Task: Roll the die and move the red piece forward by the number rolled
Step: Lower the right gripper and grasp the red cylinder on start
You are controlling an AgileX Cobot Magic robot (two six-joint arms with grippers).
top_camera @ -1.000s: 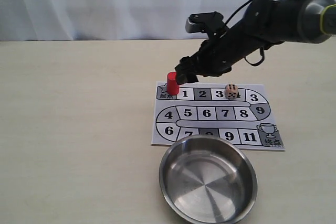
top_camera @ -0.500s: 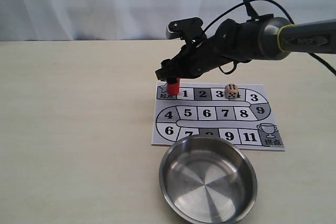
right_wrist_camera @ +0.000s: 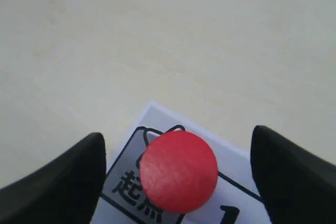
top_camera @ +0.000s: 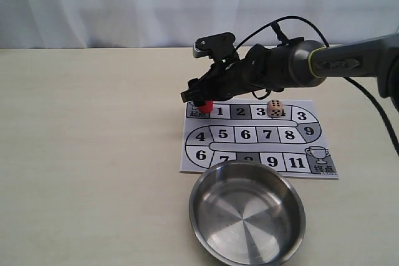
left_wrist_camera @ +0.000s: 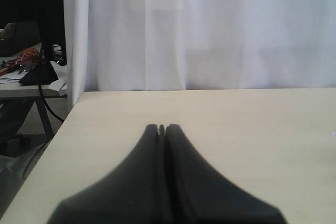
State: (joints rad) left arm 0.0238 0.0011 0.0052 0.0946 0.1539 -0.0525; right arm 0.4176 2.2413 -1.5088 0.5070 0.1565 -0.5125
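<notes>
Over the start square [right_wrist_camera: 122, 184], the right hand [right_wrist_camera: 177, 137] straddles the red piece [right_wrist_camera: 178, 172].

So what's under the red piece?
The red piece stands on the grey start square at the corner of the paper game board. Some printed characters peek out beside it. Part of that square is covered by the piece.

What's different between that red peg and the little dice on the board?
The red piece is plain red with a round top; the die is a beige cube with black dots. The red piece stands on the start square between the fingers of the open right gripper; the die sits farther along the top row, away from it. Both rest on the board.
</notes>
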